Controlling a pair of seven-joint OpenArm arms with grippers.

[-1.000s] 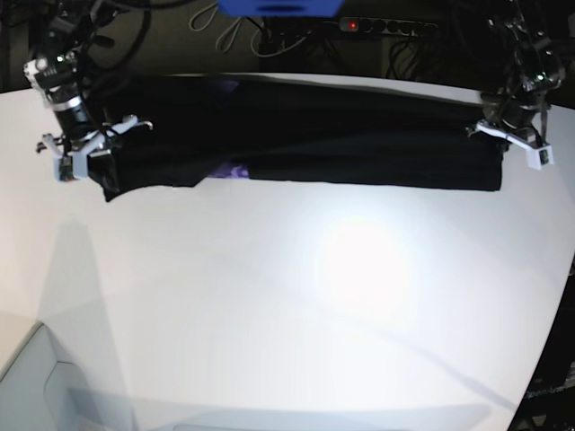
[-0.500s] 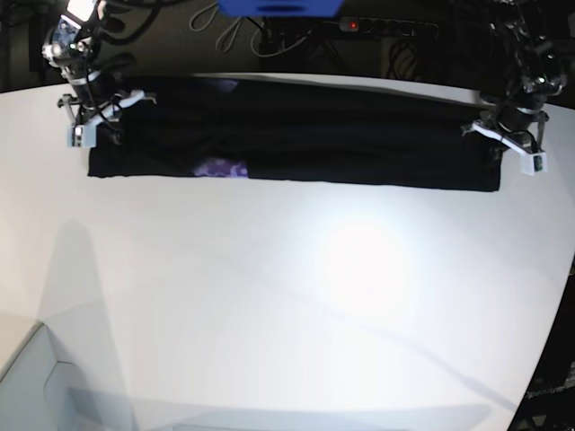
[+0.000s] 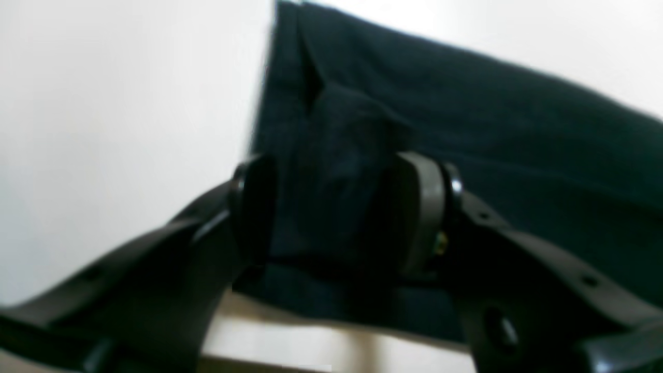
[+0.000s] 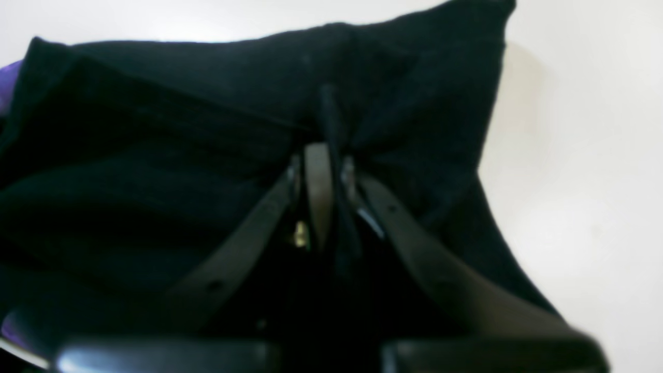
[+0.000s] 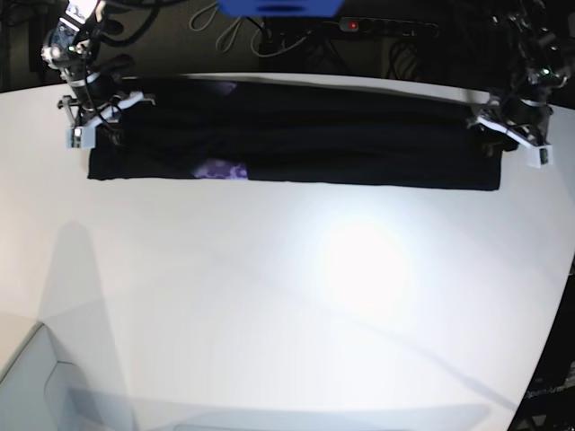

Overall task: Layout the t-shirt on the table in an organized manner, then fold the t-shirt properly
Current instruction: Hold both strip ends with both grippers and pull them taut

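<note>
The black t-shirt (image 5: 341,144) lies as a long folded band across the far side of the white table (image 5: 287,296), with its purple graphic (image 5: 220,169) at the near edge. My right gripper (image 5: 90,126) is at the band's left end. In the right wrist view it (image 4: 331,171) is shut on a thin ridge of the shirt (image 4: 155,155). My left gripper (image 5: 514,135) is at the band's right end. In the left wrist view it (image 3: 336,212) is part open, with the shirt (image 3: 492,129) loose between its pads (image 3: 419,217).
A power strip (image 5: 386,25) with a red light, cables and a blue object (image 5: 278,7) lie behind the table's far edge. The table's edge curves down along the right (image 5: 561,296). A pale box (image 5: 36,386) sits at the near left corner.
My right gripper has moved back toward the far edge and lowered the shirt's left end flat, so the band now lies straight. My left gripper has shifted slightly back.
</note>
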